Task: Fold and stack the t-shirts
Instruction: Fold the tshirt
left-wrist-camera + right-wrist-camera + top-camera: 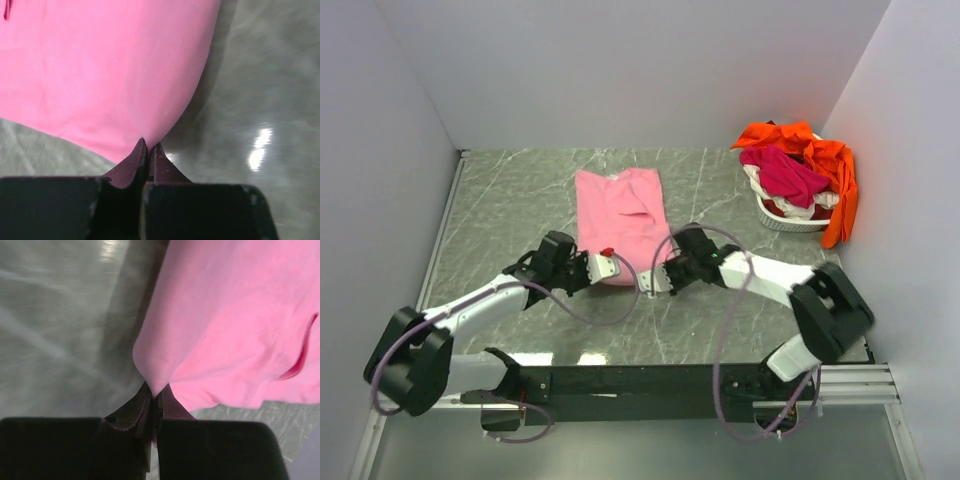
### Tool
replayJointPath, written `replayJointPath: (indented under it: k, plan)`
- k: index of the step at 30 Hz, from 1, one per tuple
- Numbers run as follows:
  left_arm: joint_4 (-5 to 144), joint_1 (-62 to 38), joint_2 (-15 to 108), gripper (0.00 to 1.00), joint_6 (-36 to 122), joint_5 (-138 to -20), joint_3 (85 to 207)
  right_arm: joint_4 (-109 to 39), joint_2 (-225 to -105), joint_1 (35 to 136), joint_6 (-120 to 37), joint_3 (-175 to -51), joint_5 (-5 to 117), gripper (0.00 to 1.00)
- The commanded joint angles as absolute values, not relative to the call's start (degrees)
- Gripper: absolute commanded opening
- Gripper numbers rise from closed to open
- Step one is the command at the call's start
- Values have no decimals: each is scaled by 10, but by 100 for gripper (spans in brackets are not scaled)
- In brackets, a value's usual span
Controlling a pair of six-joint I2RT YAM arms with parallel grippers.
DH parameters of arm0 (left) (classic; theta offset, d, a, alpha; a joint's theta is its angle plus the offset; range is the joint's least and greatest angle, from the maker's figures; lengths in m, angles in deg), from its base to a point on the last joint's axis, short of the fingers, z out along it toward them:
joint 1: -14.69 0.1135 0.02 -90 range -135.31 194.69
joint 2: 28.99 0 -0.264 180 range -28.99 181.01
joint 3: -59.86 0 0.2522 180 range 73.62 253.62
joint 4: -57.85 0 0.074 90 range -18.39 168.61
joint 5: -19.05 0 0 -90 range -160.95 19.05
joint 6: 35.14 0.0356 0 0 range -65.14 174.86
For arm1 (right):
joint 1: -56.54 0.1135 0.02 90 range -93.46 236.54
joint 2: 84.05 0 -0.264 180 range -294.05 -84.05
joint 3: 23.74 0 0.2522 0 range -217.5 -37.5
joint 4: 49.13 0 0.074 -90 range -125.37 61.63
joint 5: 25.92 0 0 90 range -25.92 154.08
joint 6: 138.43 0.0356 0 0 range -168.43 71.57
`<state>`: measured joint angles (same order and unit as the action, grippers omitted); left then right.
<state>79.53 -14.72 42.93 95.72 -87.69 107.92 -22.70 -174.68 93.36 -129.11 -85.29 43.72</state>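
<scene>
Pink t-shirt lies flat as a smooth, long rectangle of soft knit on the grey, marble-veined counter, with a small crease near its middle. At its near-left corner the left end effector has its dark, tapered fingers pressed together on the hem, pulling the cloth into a rounded point. At the near-right corner the right end effector pinches the hem the same way, and the fabric bulges in a soft fold above the tips. Well to the right of this shirt and farther back, a white slotted plastic basket holds a crumpled magenta t-shirt and an orange t-shirt draped over its rim.
</scene>
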Motion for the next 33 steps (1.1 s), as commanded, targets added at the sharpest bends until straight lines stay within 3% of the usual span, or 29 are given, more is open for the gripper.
replayJointPath:
  k: [1,7,14,23,33]
  plan:
    - [869,-210,387,0,913,-945,1075,-118,-1626,944,-1297,-800,384,0]
    - [886,-375,359,0,828,-925,1048,6,-1429,970,-1249,-701,348,0]
    - [891,-373,349,0,864,-885,1104,-3,-1348,944,-1170,-683,364,0]
    - [874,-194,461,0,977,-948,1252,-19,-1514,806,-1143,-906,333,0]
    - [802,-64,704,0,964,-972,1430,-27,-1821,764,-1055,-1193,356,0]
